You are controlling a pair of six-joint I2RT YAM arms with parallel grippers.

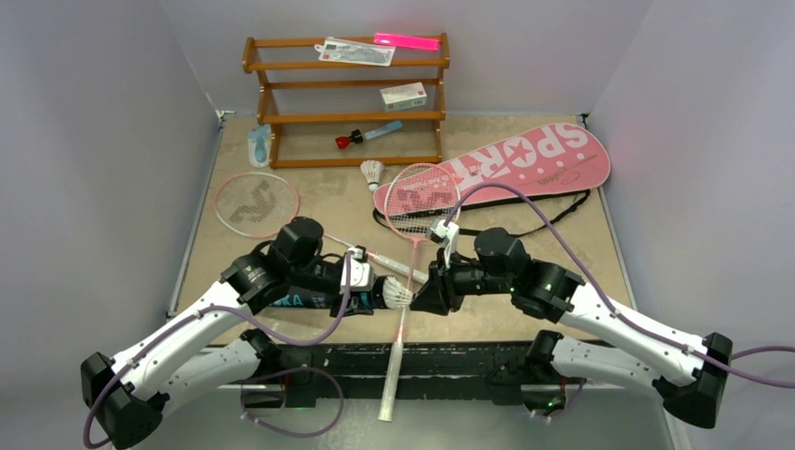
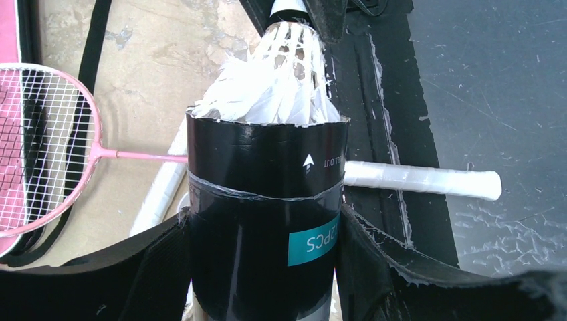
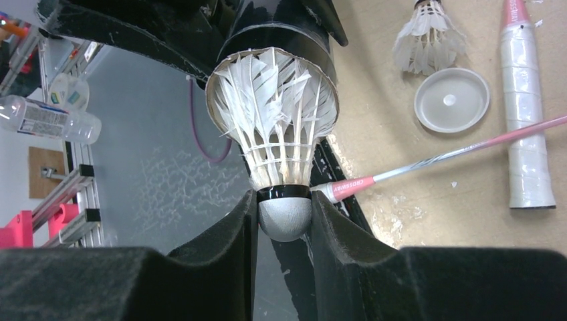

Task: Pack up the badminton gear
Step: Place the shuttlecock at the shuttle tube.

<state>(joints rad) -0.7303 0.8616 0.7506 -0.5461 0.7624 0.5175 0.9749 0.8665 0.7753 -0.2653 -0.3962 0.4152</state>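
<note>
The left gripper (image 2: 264, 257) is held well above the near middle of the worktop (image 1: 562, 281); its jaws are clasped on either side of the long black tube (image 2: 267, 180), which it holds level with the open mouth turned toward the right arm. The right gripper (image 3: 284, 215) faces it, jaws clenched on the rounded cork of the held shuttlecock (image 3: 277, 120); the white feather skirt sits in the tube's mouth, the cork and its black band outside.

Beneath the two grippers runs the thin shaft of one pink racket (image 1: 422, 200); its strung head rests partly on the narrow end of the pink "SPORT" bag (image 1: 511, 161), and its white handle reaches past the near edge between the arm bases. The other pink racket (image 1: 255, 204) lies flat at the left, its shaft slanting toward the middle. The bag lies flat at the far right of the worktop, a black strap trailing along its near side.

A loose shuttlecock (image 1: 373, 173) stands just left of the bag's narrow end, before the wooden rack (image 1: 272, 103); a third shuttlecock (image 3: 428, 37) lies near a round white lid (image 3: 451, 100) on the worktop, close to a white racket handle.

On the rack sit a small white box (image 1: 403, 96) and, lower, a red-capped blue tool (image 1: 367, 136).
</note>
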